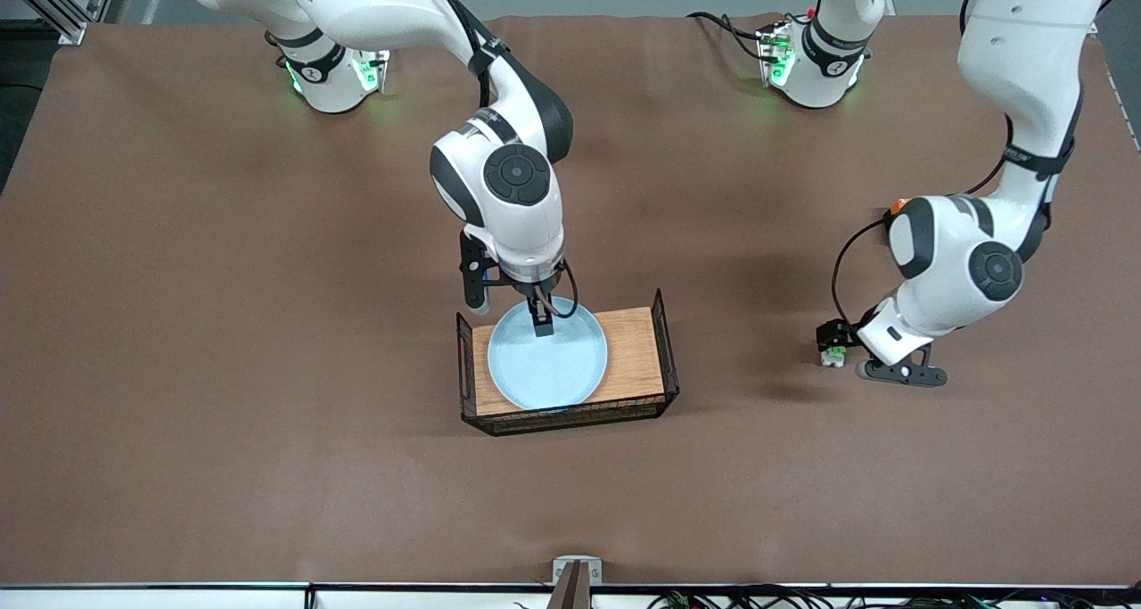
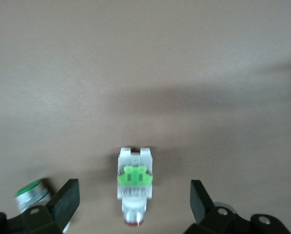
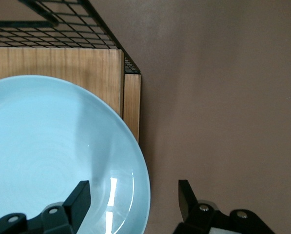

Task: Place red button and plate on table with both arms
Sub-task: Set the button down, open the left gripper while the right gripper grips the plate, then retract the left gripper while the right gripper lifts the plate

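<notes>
The red button (image 2: 133, 181), a whitish part with a green block and a red tip, lies on the brown table (image 1: 267, 324) toward the left arm's end; it also shows in the front view (image 1: 834, 355). My left gripper (image 2: 133, 201) is open, low over the button, one finger on each side and neither touching it; it also shows in the front view (image 1: 833, 340). The pale-blue plate (image 1: 548, 355) rests on the wooden tray (image 1: 637, 350) at mid-table. My right gripper (image 3: 133, 200) is open and straddles the rim of the plate (image 3: 52, 156); it also shows in the front view (image 1: 541, 317).
The tray has black wire ends (image 1: 667, 346), one close to the plate in the right wrist view (image 3: 62, 29). A silver part with a green cap (image 2: 30, 191) lies beside my left gripper's finger. Bare brown table surrounds the tray.
</notes>
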Robot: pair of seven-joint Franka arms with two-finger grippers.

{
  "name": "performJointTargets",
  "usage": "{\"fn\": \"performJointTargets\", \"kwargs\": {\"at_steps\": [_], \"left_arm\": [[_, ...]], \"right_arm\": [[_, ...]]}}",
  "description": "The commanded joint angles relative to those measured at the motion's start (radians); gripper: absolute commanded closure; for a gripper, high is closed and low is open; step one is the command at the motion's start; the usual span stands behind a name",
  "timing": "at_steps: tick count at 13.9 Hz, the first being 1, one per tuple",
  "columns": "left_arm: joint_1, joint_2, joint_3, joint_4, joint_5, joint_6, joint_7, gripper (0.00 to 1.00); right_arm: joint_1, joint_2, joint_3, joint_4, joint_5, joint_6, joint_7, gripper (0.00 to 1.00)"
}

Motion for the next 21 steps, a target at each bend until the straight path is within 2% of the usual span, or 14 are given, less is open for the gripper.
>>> {"fn": "performJointTargets", "kwargs": {"at_steps": [1, 3, 6, 10, 11, 17, 21], "left_arm": [[0.022, -0.117, -0.001, 0.022, -0.003, -0.144, -0.043, 0.0], [0.024, -0.14, -0.001, 0.108, -0.002, -0.281, -0.036, 0.0], [0.022, -0.169, 0.002, 0.251, 0.0, -0.488, -0.053, 0.0], [0.022, -0.257, 0.01, 0.323, 0.003, -0.632, -0.079, 0.0], [0.022, -0.278, 0.01, 0.335, 0.009, -0.678, -0.1, 0.0], [0.015, -0.401, -0.004, 0.346, 0.012, -0.832, -0.209, 0.0], [0.012, -0.449, -0.027, 0.342, 0.014, -0.881, -0.263, 0.0]], "right_arm": [[-0.007, 0.001, 0.008, 0.005, 0.018, -0.007, 0.009, 0.31], [-0.008, 0.001, 0.01, 0.006, 0.018, -0.007, 0.009, 0.45], [-0.008, 0.001, 0.01, 0.006, 0.018, -0.007, 0.003, 0.62], [-0.003, 0.001, 0.01, 0.006, 0.018, -0.005, -0.08, 0.92], [-0.005, 0.001, 0.01, 0.006, 0.018, -0.005, -0.082, 0.95], [-0.008, -0.002, 0.01, 0.009, 0.018, -0.008, -0.085, 0.99], [0.0, -0.016, 0.011, 0.019, 0.016, -0.062, -0.083, 0.98]]}}
